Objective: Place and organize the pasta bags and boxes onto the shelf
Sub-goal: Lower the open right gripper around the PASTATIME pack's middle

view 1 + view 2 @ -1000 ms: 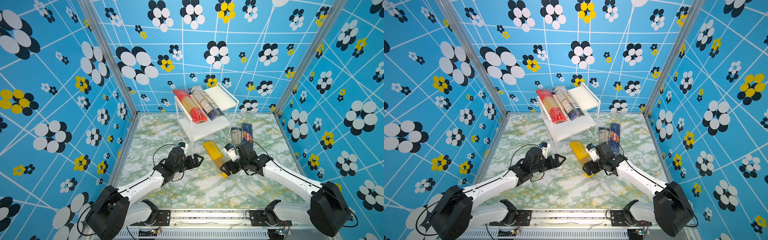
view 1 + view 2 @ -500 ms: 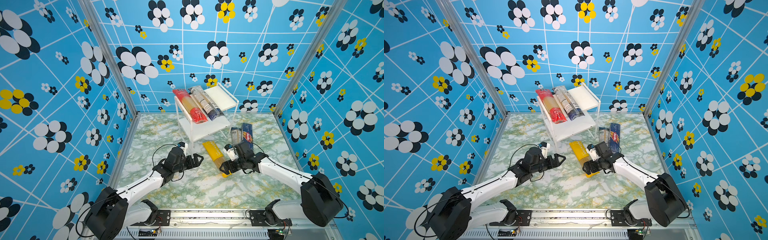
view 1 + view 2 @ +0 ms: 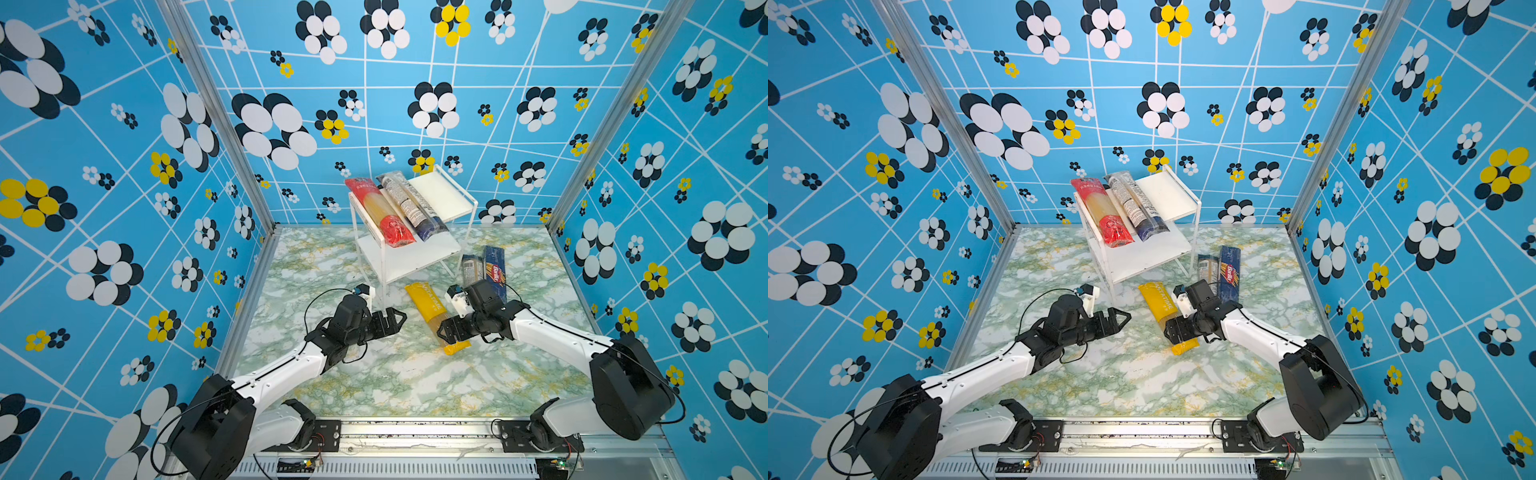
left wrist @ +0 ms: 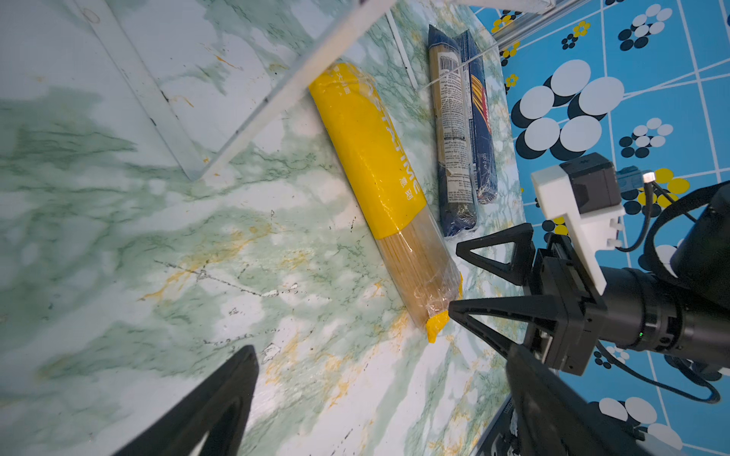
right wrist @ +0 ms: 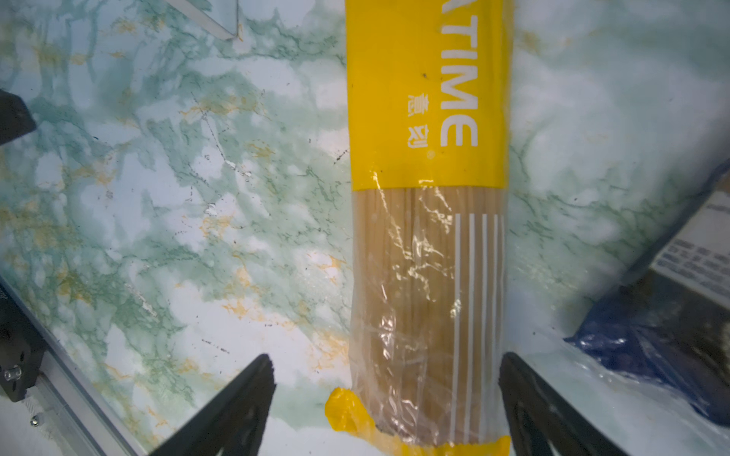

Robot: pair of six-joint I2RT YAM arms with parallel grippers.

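Table (image 3: 374,386), marble-patterned in green, white and ochre: carries the rack and three loose packs, with both arms reaching in from the near edge. Shelf (image 3: 409,261), two white boards in a white frame: stands toward the back of the table, about the middle in both top views; bears two packs on the upper board and shows that board's right part bare. Yellow pack (image 3: 427,306), yellow wrapper over the far part, clear window with spaghetti at the near end: lies flat on the table in front of the shelf, slightly to the right, far end close to a front leg of the frame, near end between the fingers of the right arm's tool. Red-ended pack (image 3: 380,212): lies along the left side of the upper board, red end toward the front. See-through pack (image 3: 409,205), printed label up, navy end to the front: lies just right of the red-ended pack, touching it. Barilla box (image 3: 494,270), navy: lies flat on the table right of the shelf, partly hidden by the right wrist. Second see-through pack (image 3: 472,268): lies against the left side of the Barilla box, parallel to it. Right gripper (image 5: 386,356): hangs low over the clear end of the yellow pack, jaws spread wide, one finger on either side, bare table showing between one finger and the wrapper; grips nothing. Left gripper (image 4: 381,351): sits over bare table left of the yellow pack, pointing toward it, jaws wide apart, empty
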